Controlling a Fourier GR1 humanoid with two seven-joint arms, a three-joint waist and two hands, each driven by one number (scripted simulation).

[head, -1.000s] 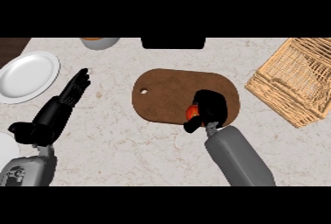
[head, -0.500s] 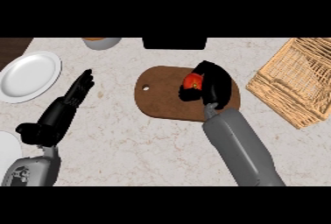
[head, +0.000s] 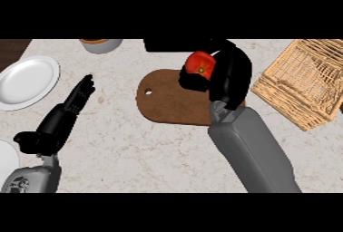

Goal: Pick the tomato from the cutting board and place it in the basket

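Right hand (head: 224, 74) is curled round the tomato (head: 199, 65), fingers and thumb closed on it so that only part of its red skin shows on the hand's left side. Hand and tomato sit over the board's (head: 171, 99) far right corner, toward the counter's (head: 154, 149) far edge; from this steep view it seems the tomato is off the board, though that cannot be judged for sure. The grey right forearm (head: 251, 149) runs from the near edge up across the board's right end.

Brown and rounded, the board lies near the counter's middle, with a small hole by its left end. The basket (head: 305, 84), of pale woven slats, stands at the right edge, just beside the board's right end and apart from the hand.

Left hand (head: 70, 106) rests on the left part of the counter, fingers straight and pressed together, pointing to the far edge, holding nothing. A white plate (head: 26, 81) lies at the left edge just beyond it. A bowl (head: 100, 44) stands at the far edge, and a dark object (head: 174, 44) lies beside it, behind the board.
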